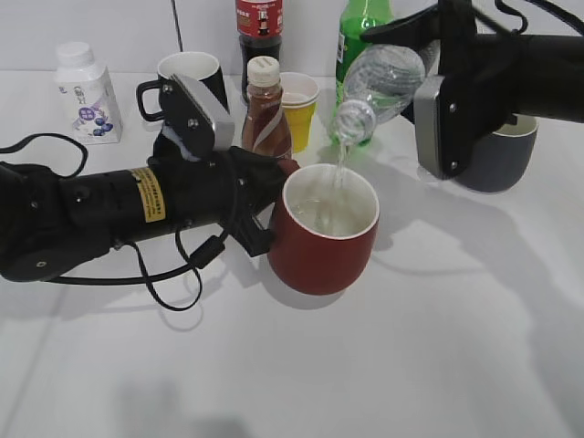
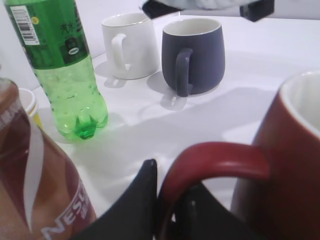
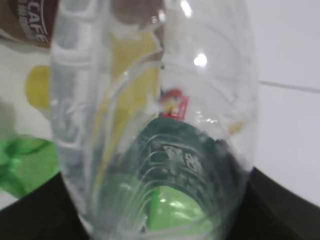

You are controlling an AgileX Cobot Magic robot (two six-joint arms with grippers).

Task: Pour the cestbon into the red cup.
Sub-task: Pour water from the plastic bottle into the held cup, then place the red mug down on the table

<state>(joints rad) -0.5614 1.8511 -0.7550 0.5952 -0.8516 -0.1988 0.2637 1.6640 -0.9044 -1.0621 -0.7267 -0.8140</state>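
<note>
The red cup is held up over the middle of the table, white inside, holding water. My left gripper is shut on its loop handle; in the left wrist view my black fingers pinch the handle's left end. My right gripper is shut on the cestbon, a clear capless bottle tilted mouth-down over the cup. A thin stream of water falls from its mouth into the cup. The bottle fills the right wrist view, the green soda bottle's dark green label showing through it near the bottom.
Close behind the cup stand a brown Nescafe bottle, a yellow paper cup, a black mug, a green soda bottle and a dark cola bottle. A dark grey mug and a white mug stand at right. A white milk bottle is far left.
</note>
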